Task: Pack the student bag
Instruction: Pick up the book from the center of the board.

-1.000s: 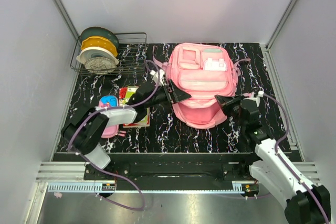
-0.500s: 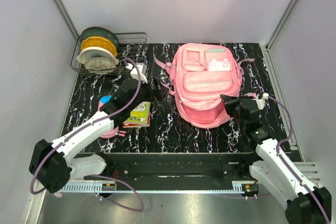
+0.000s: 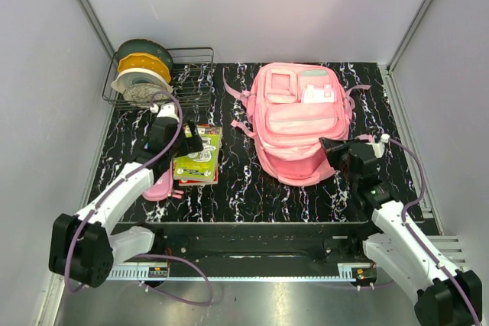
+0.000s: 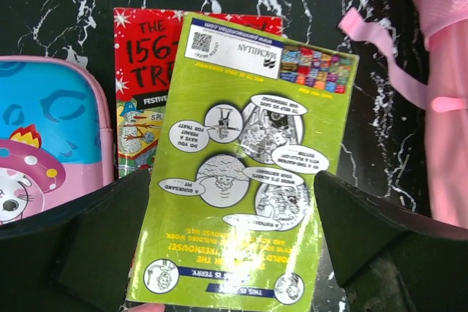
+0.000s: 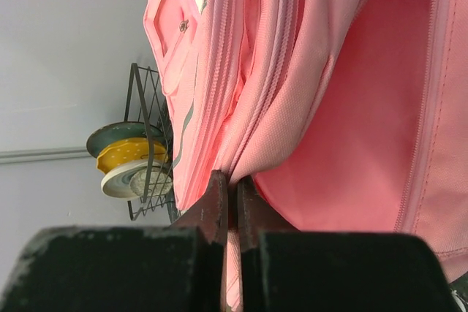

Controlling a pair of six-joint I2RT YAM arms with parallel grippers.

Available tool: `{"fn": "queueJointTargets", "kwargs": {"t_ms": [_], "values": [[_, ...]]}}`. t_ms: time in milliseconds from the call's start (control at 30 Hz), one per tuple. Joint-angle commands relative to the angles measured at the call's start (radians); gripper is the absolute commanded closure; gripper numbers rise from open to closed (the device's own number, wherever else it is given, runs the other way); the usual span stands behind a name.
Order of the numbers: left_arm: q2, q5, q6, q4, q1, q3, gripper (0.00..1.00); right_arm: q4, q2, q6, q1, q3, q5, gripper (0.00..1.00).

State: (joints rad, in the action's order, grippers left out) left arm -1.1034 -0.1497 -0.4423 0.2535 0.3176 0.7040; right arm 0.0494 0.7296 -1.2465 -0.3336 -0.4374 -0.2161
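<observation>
You have packed nothing yet: right gripper pinches the bag, left gripper gapes over the books.

The pink student bag lies flat at centre right on the black marbled desk, the right fingers at its lower right edge, the left fingers over a green book at centre left.
</observation>
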Motion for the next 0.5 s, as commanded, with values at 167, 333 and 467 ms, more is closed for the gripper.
{"fn": "queueJointTargets", "kwargs": {"t_ms": [167,333,467], "values": [[-0.124,0.117,0.043,-0.089,-0.063,-0.044,0.01,-0.098,-0.01,0.035,-0.004,0.008,0.066,1.0],[-0.165,0.144,0.05,-0.106,-0.086,-0.048,0.01,-0.141,0.01,0.128,-0.002,0.002,0.161,0.86],[-0.181,0.186,0.047,-0.123,-0.087,-0.058,0.01,-0.103,0.021,0.206,-0.002,-0.007,0.253,0.57]]}}
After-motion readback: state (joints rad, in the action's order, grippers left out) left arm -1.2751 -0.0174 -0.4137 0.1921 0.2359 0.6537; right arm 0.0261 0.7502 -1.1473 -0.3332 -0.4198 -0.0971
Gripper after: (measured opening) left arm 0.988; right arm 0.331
